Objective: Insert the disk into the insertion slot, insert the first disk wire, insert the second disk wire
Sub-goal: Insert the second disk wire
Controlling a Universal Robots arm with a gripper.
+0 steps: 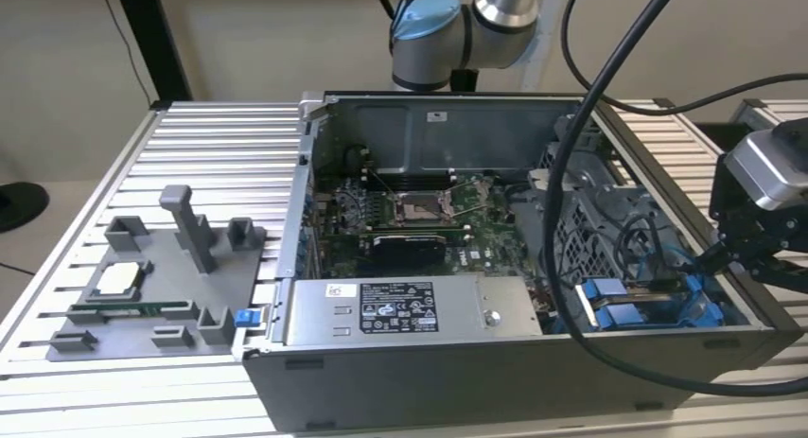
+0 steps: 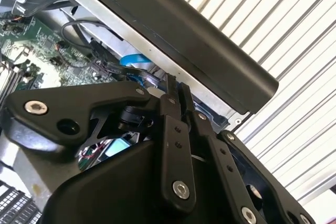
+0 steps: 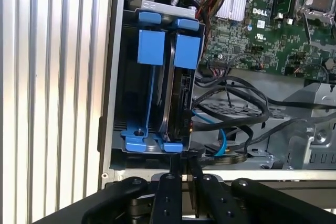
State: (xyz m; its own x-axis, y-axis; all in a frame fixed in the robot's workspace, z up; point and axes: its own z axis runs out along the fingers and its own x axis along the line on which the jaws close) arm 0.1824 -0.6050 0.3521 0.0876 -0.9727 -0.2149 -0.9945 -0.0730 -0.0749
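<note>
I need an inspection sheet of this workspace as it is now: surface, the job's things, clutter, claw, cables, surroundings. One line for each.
Surface: ribbed aluminium table carrying the open computer case.
Job's things: the disk stands on edge inside the insertion slot, its blue carrier tabs at both ends.
Clutter: grey fixture tray with small parts, at the exterior view's left of the case.
Claw: the claw sits at the case wall just beside the slot, its black fingers drawn close together.
Cables: black and blue wires lie loose beside the disk; thick black cable hangs across the case.
Surroundings: plain wall; a black post and a dark round object at the left, the edge of another ribbed table at the right.
</note>
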